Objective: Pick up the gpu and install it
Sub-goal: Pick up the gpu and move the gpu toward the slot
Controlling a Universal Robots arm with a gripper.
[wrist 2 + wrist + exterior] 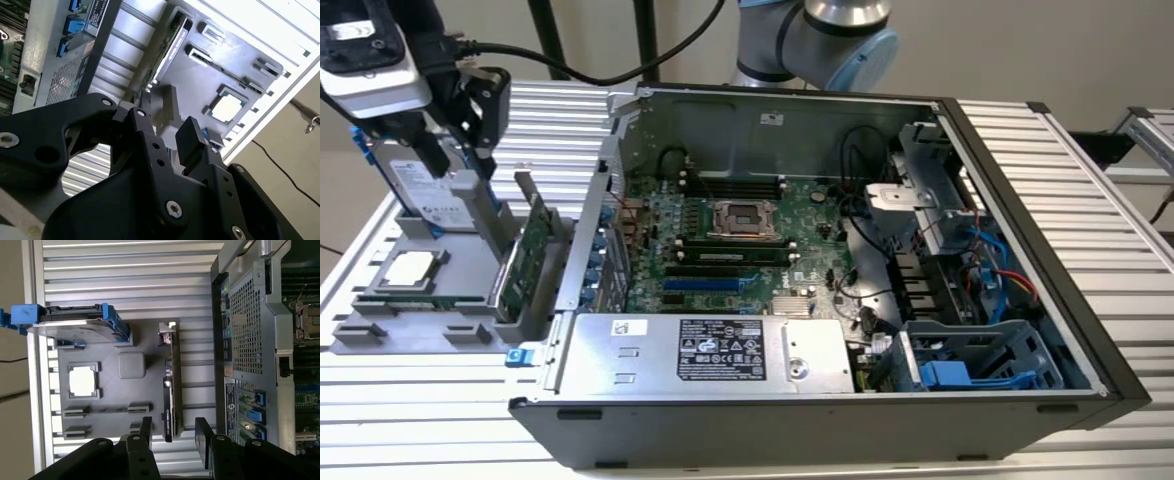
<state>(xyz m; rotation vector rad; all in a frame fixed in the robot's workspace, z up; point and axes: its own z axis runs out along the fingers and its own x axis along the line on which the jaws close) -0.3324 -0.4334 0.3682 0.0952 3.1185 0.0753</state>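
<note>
The gpu [531, 250] is a thin green card standing on edge in a grey holder [400, 325] at the exterior view's left, beside the open computer case [854, 400]. My gripper [475, 150] hangs above the holder, apart from the card, open and empty. In the first wrist view the gpu [170, 385] shows edge-on, and one end lines up with the gap of the gripper [175, 432] between its black fingers [204, 435]. The second wrist view shows the gripper [162, 127] well short of the gpu [167, 45]. The large green motherboard [734, 250] lies inside the case.
The holder [107, 390] also carries a silver hard drive in a blue frame [434, 195] and a square processor chip [407, 268]. The case's metal wall [245, 340] stands close beside the card. A silver power supply [707, 355] fills the case's front. Cables hang at the top.
</note>
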